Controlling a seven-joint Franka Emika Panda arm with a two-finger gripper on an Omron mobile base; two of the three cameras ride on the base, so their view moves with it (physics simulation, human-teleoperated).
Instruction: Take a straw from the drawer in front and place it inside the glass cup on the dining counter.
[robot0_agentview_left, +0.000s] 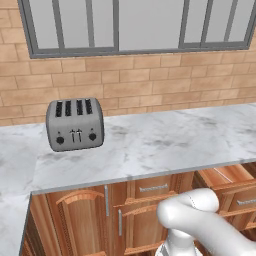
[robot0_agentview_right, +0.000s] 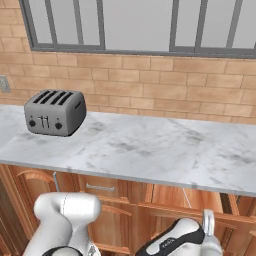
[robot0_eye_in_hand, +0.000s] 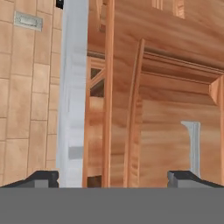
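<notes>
The drawer (robot0_agentview_right: 172, 199) under the marble worktop stands pulled open, and it shows at the right edge of the left base view too (robot0_agentview_left: 226, 176). A thin pale stick (robot0_agentview_right: 186, 197) lies inside it and looks like the straw. My gripper (robot0_eye_in_hand: 113, 179) is open, with nothing between its fingertips (robot0_eye_in_hand: 41, 178). It hangs low in front of the brown cabinet fronts, close to a silver bar handle (robot0_eye_in_hand: 192, 144). In the right base view the hand's body (robot0_agentview_right: 172, 241) sits just before the open drawer. The glass cup and the dining counter are out of view.
A grey four-slot toaster (robot0_agentview_left: 75, 124) stands on the long marble worktop (robot0_agentview_left: 165, 140) against a brick wall with a window. Closed drawers (robot0_agentview_left: 154, 188) and cabinet doors (robot0_agentview_left: 80, 222) fill the front below. The worktop's overhanging edge (robot0_eye_in_hand: 72, 87) runs close by the hand.
</notes>
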